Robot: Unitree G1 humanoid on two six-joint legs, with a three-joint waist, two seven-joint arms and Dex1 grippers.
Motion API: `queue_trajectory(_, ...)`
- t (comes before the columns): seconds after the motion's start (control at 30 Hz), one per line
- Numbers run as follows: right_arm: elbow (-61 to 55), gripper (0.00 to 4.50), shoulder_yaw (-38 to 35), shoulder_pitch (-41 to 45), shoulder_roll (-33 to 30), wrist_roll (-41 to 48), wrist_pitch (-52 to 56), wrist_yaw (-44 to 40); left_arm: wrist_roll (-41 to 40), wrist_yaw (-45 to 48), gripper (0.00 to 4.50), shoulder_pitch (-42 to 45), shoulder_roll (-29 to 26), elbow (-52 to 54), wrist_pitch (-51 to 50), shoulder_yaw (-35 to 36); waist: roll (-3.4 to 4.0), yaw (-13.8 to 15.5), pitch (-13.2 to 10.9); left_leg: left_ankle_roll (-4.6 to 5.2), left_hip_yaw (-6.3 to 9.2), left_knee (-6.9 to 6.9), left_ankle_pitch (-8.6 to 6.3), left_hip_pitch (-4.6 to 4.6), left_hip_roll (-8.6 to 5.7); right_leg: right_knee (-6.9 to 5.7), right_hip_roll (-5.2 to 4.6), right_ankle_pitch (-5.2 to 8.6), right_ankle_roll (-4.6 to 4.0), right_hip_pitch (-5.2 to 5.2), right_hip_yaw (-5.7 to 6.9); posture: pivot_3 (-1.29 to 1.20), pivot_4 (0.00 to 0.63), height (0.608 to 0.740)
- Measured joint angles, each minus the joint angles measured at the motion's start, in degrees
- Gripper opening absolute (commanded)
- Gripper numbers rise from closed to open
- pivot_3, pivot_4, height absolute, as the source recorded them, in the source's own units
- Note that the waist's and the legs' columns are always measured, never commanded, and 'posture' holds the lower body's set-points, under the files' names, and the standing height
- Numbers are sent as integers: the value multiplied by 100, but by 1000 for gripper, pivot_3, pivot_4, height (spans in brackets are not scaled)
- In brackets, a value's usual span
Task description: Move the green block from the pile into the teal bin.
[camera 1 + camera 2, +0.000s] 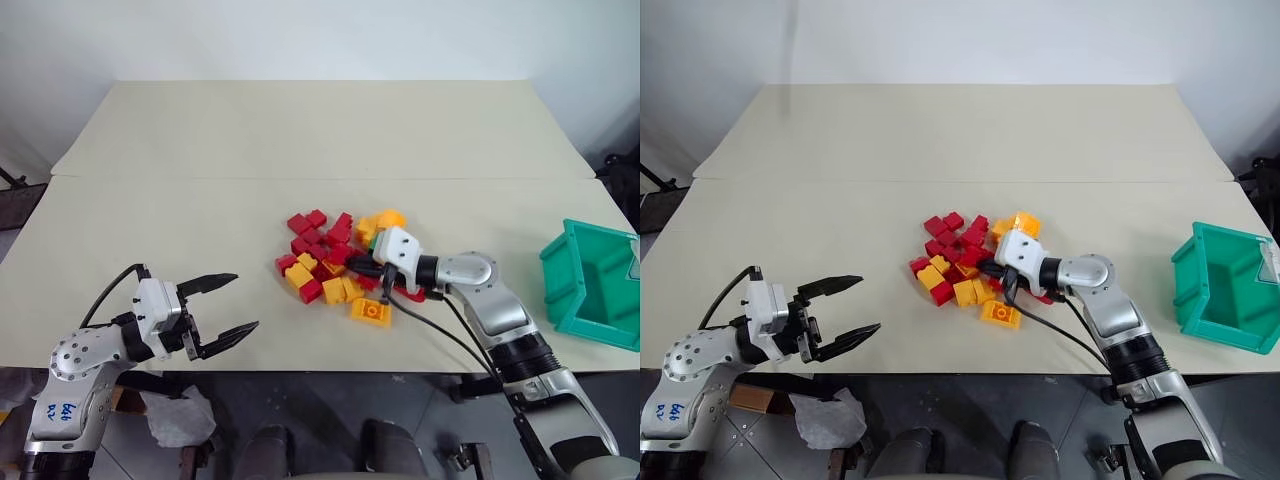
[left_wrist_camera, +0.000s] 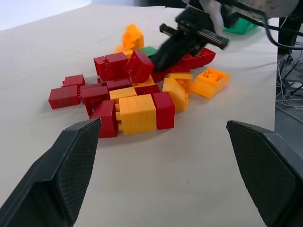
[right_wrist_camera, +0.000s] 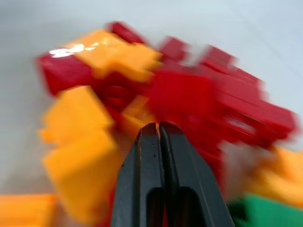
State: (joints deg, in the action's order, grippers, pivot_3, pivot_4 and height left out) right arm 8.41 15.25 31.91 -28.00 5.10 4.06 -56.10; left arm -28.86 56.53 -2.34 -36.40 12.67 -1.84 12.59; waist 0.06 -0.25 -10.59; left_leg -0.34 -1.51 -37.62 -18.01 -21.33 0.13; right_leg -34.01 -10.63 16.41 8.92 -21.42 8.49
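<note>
Green block (image 2: 149, 51): wedged in the pile (image 1: 335, 262) on its far side, its top bare among red and orange bricks. Right gripper (image 1: 990, 269), fingers pressed together and empty, noses into the heap, probably to clear bricks. Left gripper (image 1: 222, 312) waits wide open beside the pile; bin (image 1: 590, 283) sits well apart at the right.

table: I'm looking at a cream table (image 1: 250, 140), seam across it | on it: the pile (image 1: 335, 262) of red and yellow-orange bricks mid-table | far right edge: the teal bin (image 1: 590, 285), well apart from the bricks
</note>
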Motion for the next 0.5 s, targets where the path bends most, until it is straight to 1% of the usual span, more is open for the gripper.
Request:
queue_trajectory(0.2, -496, 87, -76, -383, -360, 81, 127, -222, 0, -44, 4500, -43, 6, 4, 4, 0, 0, 17, 0, 2, -2, -2, -2, -1, -1, 1, 0, 0, 0, 0, -2, 0, 150, 740)
queue_trajectory(0.3, -670, 87, -395, -586, -563, 415, 159, -409, -9, -56, 4500, -73, 6, 13, -12, 2, 0, 18, 0, 2, -4, -2, -2, -1, 0, 2, 0, 0, 0, 0, -4, 0, 150, 740)
queue_trajectory(0.37, -801, 87, -750, -706, -746, 767, 298, -540, -45, -58, 4500, -92, 2, 37, -82, 18, 0, 19, -1, 3, -6, -1, -3, -1, 0, 3, 0, 0, 0, 0, -4, 0, 150, 740)
queue_trajectory(0.43, -864, 463, -1189, -790, -1014, 1119, 568, -640, -84, -61, 4500, -117, -1, 45, -147, 71, 0, 25, -1, 5, -7, -2, -4, -1, 0, 4, 0, 0, 0, 0, -5, 0, 150, 740)
queue_trajectory(0.47, -887, 698, -1437, -833, -1190, 1350, 834, -690, -92, -63, 4500, -121, -2, 46, -166, 94, -1, 35, -1, 6, -7, -3, -4, -1, 0, 6, 0, 0, -1, 1, -5, 0, 150, 740)
queue_trajectory(0.5, -890, 1029, -1619, -868, -1347, 1518, 1081, -726, -99, -65, 4500, -122, -3, 46, -181, 103, -1, 40, -1, 7, -7, -3, -5, -1, 0, 6, 0, 0, -1, 2, -5, 0, 150, 740)
